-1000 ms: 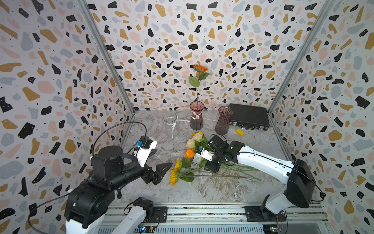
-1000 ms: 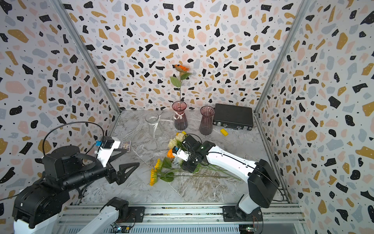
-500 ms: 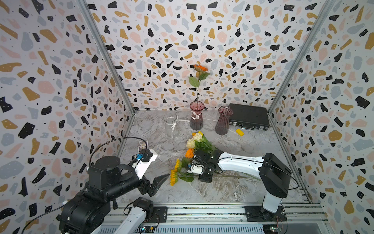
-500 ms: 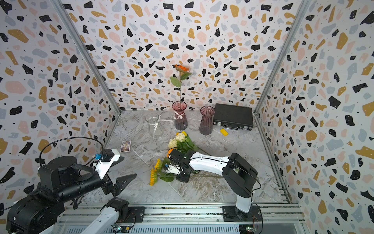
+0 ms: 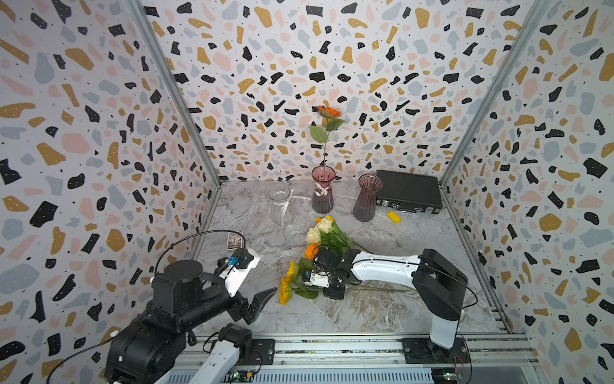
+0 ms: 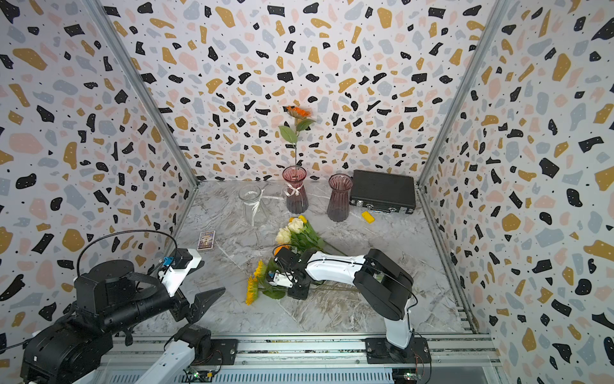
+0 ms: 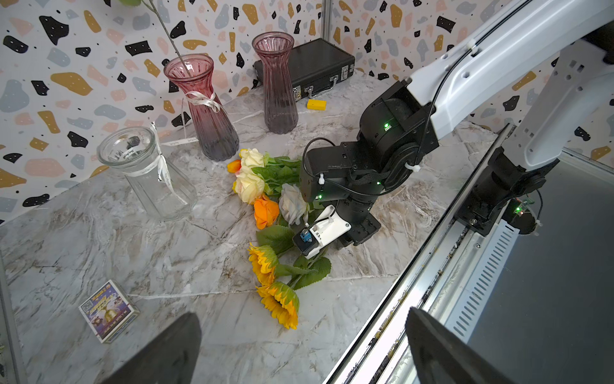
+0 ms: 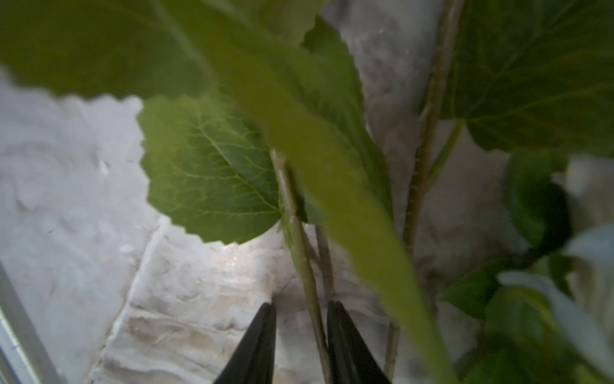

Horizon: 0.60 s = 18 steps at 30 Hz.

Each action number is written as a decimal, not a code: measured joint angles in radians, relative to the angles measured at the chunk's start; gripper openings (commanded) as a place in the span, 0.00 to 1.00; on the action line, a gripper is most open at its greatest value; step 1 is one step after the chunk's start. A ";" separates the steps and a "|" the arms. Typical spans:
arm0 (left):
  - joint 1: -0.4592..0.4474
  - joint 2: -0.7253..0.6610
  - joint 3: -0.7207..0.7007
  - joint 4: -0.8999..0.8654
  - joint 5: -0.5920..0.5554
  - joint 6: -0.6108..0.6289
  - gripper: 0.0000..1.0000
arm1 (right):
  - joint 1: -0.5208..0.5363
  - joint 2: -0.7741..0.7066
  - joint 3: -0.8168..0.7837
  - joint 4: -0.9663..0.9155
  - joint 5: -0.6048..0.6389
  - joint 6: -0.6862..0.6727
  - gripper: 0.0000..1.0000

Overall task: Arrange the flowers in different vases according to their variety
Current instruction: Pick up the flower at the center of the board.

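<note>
Right wrist view is showing the right end effector (image 8: 300,307) straddling a green stem (image 8: 300,252) low over the marble tabletop (image 8: 199,316), its jaws standing narrow with a gap showing between one finger and the stem. In both top views it is reaching down onto the stems of two sunflowers (image 5: 286,286) lying on the tabletop, with the roses (image 5: 315,232) lying just beyond. The left end effector (image 5: 259,304) is hovering near the tabletop's front edge, jaws spread wide, holding nothing. At the back, a clear vase (image 5: 279,206), a bowed pink vase (image 5: 322,196) holding an orange flower (image 5: 329,111), and a plain pink vase (image 5: 365,199) are standing upright.
</note>
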State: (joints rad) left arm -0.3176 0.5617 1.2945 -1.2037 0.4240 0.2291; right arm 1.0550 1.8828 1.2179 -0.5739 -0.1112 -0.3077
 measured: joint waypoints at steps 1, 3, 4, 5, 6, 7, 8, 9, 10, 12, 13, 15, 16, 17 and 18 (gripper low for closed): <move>0.000 -0.002 -0.001 0.000 0.000 0.000 0.99 | 0.001 0.001 0.004 0.000 0.001 0.000 0.32; 0.000 -0.005 -0.006 0.000 0.000 0.000 1.00 | 0.001 0.003 0.013 0.006 0.004 0.000 0.32; 0.000 -0.006 -0.008 0.000 -0.001 0.000 0.99 | 0.001 0.005 0.014 0.008 0.005 0.000 0.32; 0.000 -0.007 -0.010 0.000 -0.002 0.000 1.00 | 0.001 0.006 0.014 0.009 0.008 0.000 0.30; 0.000 -0.007 -0.011 0.001 -0.003 0.000 1.00 | 0.001 0.008 0.015 0.009 0.010 0.000 0.28; 0.000 -0.008 -0.012 0.000 -0.003 0.000 0.99 | 0.001 0.010 0.015 0.010 0.011 0.000 0.26; 0.000 -0.008 -0.013 0.001 -0.004 0.000 1.00 | 0.001 0.011 0.016 0.009 0.011 0.000 0.23; 0.000 -0.008 -0.013 0.001 -0.004 0.000 0.99 | 0.001 0.011 0.018 0.009 0.011 0.000 0.20; 0.000 -0.008 -0.014 0.001 -0.004 0.000 0.99 | 0.001 0.011 0.019 0.009 0.011 0.000 0.18; 0.000 -0.008 -0.014 0.001 -0.004 0.000 1.00 | 0.001 0.017 0.027 0.007 0.012 -0.002 0.12; 0.000 -0.008 -0.014 0.002 -0.004 0.000 1.00 | 0.001 0.020 0.031 0.007 0.013 -0.001 0.08; 0.000 -0.008 -0.014 0.002 -0.003 0.000 0.99 | 0.001 0.024 0.036 0.005 0.012 -0.004 0.00; 0.000 -0.008 -0.014 0.003 -0.003 0.000 1.00 | 0.001 0.024 0.038 0.003 0.012 -0.003 0.00; 0.000 -0.008 -0.014 0.004 -0.003 0.000 1.00 | 0.001 0.024 0.041 0.002 0.011 -0.005 0.00; 0.000 -0.008 -0.014 0.005 -0.003 0.000 1.00 | 0.001 0.024 0.044 0.000 0.011 -0.004 0.00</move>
State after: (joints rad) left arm -0.3176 0.5533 1.2804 -1.1984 0.4206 0.2295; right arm 1.0561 1.9072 1.2617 -0.5735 -0.0998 -0.3119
